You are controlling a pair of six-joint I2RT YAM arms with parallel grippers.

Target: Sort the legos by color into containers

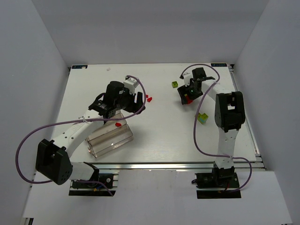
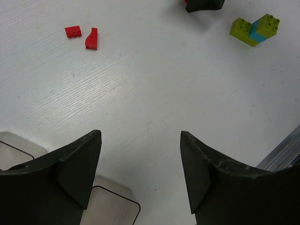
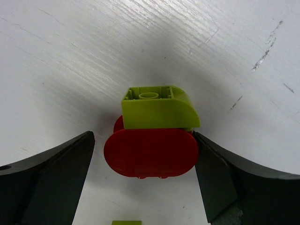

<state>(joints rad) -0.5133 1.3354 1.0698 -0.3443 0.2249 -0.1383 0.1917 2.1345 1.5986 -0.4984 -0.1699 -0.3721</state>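
Right wrist view: red oval brick (image 3: 149, 154) joined to a lime-green curved brick (image 3: 157, 108), lying on the table (image 3: 70, 56) between the right pincer (image 3: 143, 140) fingers. Right finger touches the red brick; a thin strip of table shows at the left finger, so the pincer is spread, not clenched. Top view shows only a red speck there.

Left wrist view: two loose red bricks (image 2: 82, 35) side by side, and well apart from them a lime-green and cyan stack (image 2: 255, 30). Left pincer (image 2: 140, 173) released, holding nothing, over bare table. Corner of the clear containers (image 2: 117, 206) lies under its left finger.

Top view only: a lone lime-green brick (image 1: 175, 85) far of the right pincer. A red piece (image 1: 117, 125) sits at the containers' far rim; cannot tell whether inside.
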